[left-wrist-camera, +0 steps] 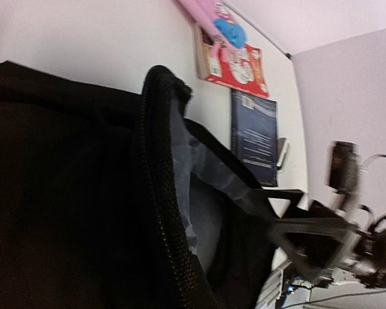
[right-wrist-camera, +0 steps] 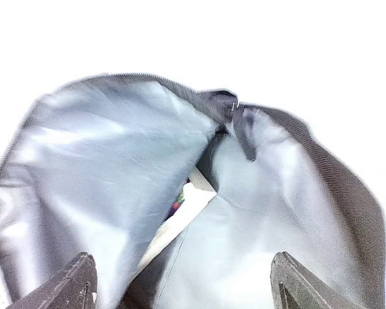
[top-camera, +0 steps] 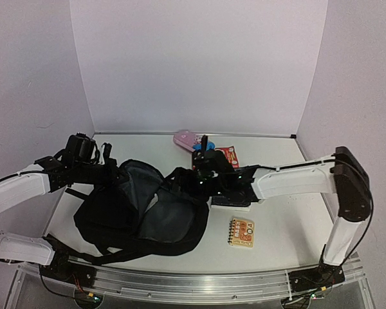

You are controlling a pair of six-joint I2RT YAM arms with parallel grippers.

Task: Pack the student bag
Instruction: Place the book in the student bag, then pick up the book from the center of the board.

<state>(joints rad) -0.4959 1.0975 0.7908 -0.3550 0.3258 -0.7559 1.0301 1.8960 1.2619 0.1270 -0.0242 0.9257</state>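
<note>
The student bag (top-camera: 125, 212), a black backpack, lies open at centre left with its grey lining (top-camera: 164, 219) showing. My left gripper (top-camera: 106, 168) is at the bag's far left rim, and the raised zipper edge (left-wrist-camera: 156, 161) and black fabric fill its wrist view and hide its fingers. It appears shut on that rim. My right gripper (top-camera: 183, 180) is open at the bag's mouth, its fingertips (right-wrist-camera: 82, 283) spread wide over the grey lining (right-wrist-camera: 270, 225). It is empty. A white flat item with a coloured edge (right-wrist-camera: 186, 206) lies inside the bag.
An orange spiral notebook (top-camera: 241, 232) lies right of the bag. A dark-blue book (top-camera: 231, 201) lies under my right arm and also shows in the left wrist view (left-wrist-camera: 254, 135). A red booklet (top-camera: 227, 156) and a pink case (top-camera: 186, 138) sit at the back.
</note>
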